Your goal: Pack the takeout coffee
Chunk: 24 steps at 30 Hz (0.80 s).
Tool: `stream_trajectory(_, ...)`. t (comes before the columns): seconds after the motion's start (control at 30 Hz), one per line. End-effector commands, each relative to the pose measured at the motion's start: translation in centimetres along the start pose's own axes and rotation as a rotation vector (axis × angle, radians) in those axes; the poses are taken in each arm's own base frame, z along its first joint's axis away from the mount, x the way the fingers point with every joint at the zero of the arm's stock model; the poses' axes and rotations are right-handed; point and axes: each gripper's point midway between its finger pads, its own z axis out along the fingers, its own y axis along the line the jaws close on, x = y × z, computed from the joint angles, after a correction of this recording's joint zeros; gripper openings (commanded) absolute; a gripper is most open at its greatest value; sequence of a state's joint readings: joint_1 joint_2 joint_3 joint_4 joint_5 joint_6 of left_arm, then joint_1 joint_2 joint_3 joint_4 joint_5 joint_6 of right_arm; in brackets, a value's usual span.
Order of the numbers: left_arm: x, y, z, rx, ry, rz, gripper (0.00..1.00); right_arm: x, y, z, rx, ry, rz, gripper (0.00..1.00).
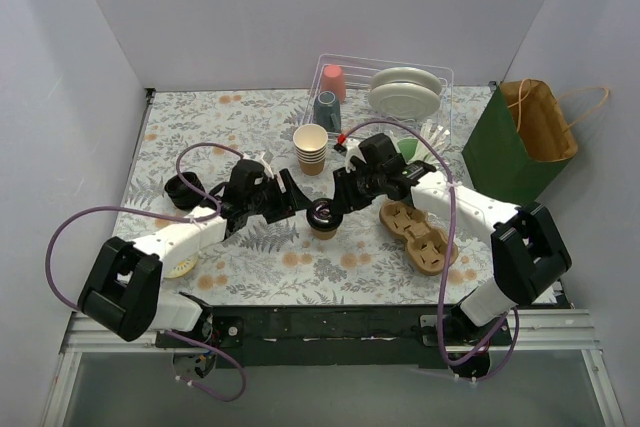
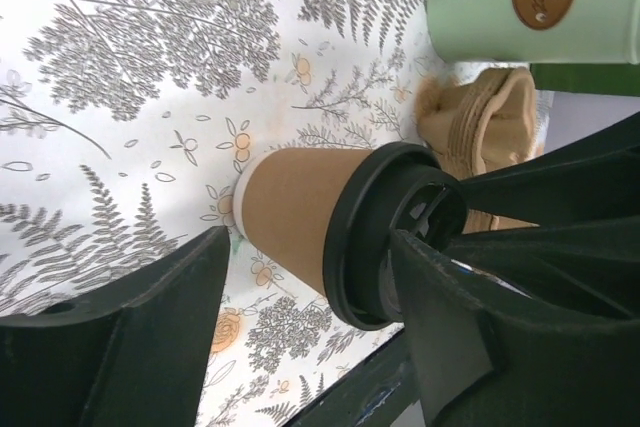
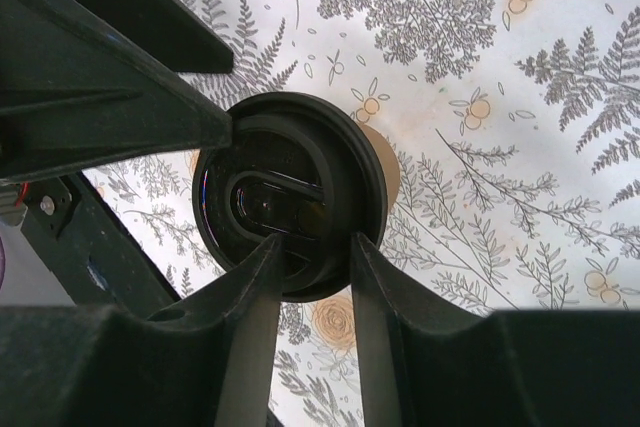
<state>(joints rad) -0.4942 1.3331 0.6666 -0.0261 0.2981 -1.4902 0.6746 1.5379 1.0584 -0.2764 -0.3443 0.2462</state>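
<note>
Bracketing takeout coffee [image 2: 295, 202] (left claw [image 2: 305, 245], loosely)

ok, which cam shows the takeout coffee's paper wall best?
Left wrist. The takeout coffee sits mid-frame, seen side-on, with the tan wall and the black lid both clear. Right wrist looks straight down on the lid, with only a tan sliver showing past its edge. Top external shows it small and mostly lid.

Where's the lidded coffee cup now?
In the top view the coffee cup stands mid-table between the left gripper and right gripper, left of the cardboard carrier.
</note>
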Motion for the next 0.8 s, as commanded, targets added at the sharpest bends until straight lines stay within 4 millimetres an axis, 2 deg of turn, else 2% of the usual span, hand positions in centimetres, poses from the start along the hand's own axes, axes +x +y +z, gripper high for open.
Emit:
stream_trajectory(0.0,-2.8,-1.5,-1.7,-0.048,-0.072,0.082,0.68,-0.8,0.2,-0.7,0.020,0.027,-0.012,0.43)
stream_trajectory(0.1,-3.8,-2.6,-2.4,-0.045,-0.086,0.118,0.73,-1.8,0.6,-1.1,0.023,0.011,-0.014,0.44)
stream_trajectory(0.3,-6.0,-4.3,-4.5,-0.062,-0.146,0.211,0.84,-2.4,0.8,-1.3,0.023,0.007,-0.011,0.44)
stream_trajectory(0.43,-7.9,-4.5,-6.2,-0.123,-0.204,0.296,0.92,-3.1,0.9,-2.1,0.043,-0.008,-0.012,0.44)
stream_trajectory(0.5,-8.5,-4.5,-7.0,-0.152,-0.216,0.347,0.98,-4.2,1.1,-3.0,0.065,-0.040,-0.024,0.44)
stream_trajectory(0.63,-8.9,-4.0,-7.8,-0.194,-0.222,0.427,0.98,-6.8,0.7,-5.8,0.163,-0.140,-0.043,0.45)
stream_trajectory(0.7,-9.4,-3.4,-8.3,-0.228,-0.255,0.455,0.98,-7.6,-0.9,-7.3,0.290,-0.179,-0.044,0.48)
stream_trajectory(0.73,-9.2,-2.6,-8.2,-0.243,-0.256,0.457,0.98,-8.8,-1.0,-8.7,0.332,-0.224,-0.053,0.49)
stream_trajectory(0.77,-9.4,-2.8,-8.7,-0.236,-0.286,0.461,0.98,-9.3,-2.1,-10.0,0.413,-0.245,-0.066,0.50)
